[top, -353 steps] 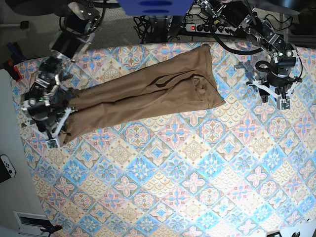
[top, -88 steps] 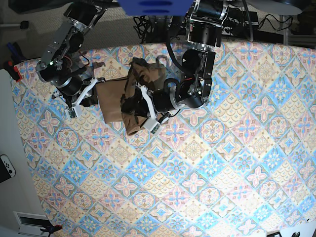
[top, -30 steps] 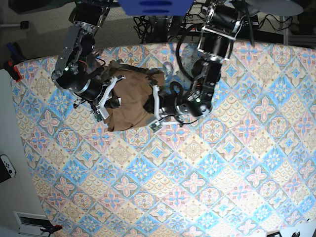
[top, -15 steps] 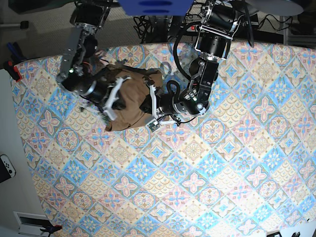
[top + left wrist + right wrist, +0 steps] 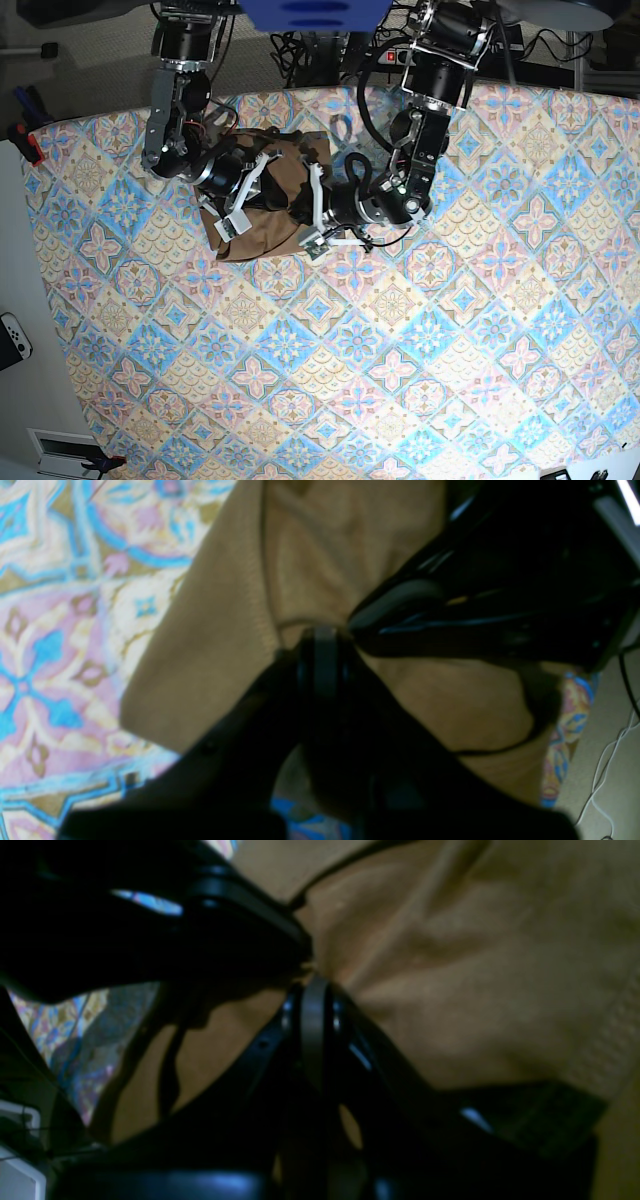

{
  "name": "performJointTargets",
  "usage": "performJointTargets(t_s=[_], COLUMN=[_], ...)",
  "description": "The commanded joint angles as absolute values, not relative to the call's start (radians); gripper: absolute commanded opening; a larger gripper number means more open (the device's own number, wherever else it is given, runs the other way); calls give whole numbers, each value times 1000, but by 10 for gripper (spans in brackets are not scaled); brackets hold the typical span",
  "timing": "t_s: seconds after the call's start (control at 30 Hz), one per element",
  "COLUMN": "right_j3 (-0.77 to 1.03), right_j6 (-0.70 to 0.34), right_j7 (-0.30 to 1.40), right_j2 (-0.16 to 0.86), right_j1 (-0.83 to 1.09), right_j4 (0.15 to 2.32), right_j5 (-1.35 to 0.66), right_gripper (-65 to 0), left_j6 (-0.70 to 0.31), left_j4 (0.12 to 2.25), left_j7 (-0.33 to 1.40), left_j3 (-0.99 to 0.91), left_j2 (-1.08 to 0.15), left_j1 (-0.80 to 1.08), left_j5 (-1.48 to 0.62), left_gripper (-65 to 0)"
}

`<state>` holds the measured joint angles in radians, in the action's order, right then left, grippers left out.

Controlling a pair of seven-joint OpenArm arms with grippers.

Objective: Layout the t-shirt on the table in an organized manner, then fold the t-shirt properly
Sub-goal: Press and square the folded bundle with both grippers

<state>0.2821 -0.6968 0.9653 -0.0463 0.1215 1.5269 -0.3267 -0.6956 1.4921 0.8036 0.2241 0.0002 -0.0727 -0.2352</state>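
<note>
Pressing onto the folded t-shirt (image 5: 262, 222) near the tabletop's (image 5: 450, 350) far edge, right gripper (image 5: 243, 192) then left gripper (image 5: 312, 212) meet tip to tip, probably flattening the fold; jaw state: cannot tell.

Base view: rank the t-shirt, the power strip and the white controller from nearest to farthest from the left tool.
From the left tool:
1. t-shirt: the tool is right at its edge, with the cloth spreading to the image left.
2. power strip: on the floor beyond the table's far edge, up and to the right.
3. white controller: off the table at the far left edge of the image.
</note>
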Motion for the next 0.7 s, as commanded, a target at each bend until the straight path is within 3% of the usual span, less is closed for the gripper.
performJointTargets(t_s=[0.0, 0.37, 0.67], right_j3=[277, 286, 547], right_j6=[-698, -698, -698], right_j7=[1009, 1204, 1339], right_j2=[-48, -48, -50], right_j1=[119, 120, 127], right_j4=[1532, 1899, 1922], right_j5=[-298, -298, -297], right_gripper=[-650, -650, -650], left_j6=[-698, -698, -698], left_j4=[1511, 1776, 1867], left_j7=[786, 788, 786], left_j3=[226, 223, 128], left_j2=[8, 8, -94], left_j1=[-90, -8, 16], left_j5=[-254, -248, -245], left_gripper=[-650, -650, -650])
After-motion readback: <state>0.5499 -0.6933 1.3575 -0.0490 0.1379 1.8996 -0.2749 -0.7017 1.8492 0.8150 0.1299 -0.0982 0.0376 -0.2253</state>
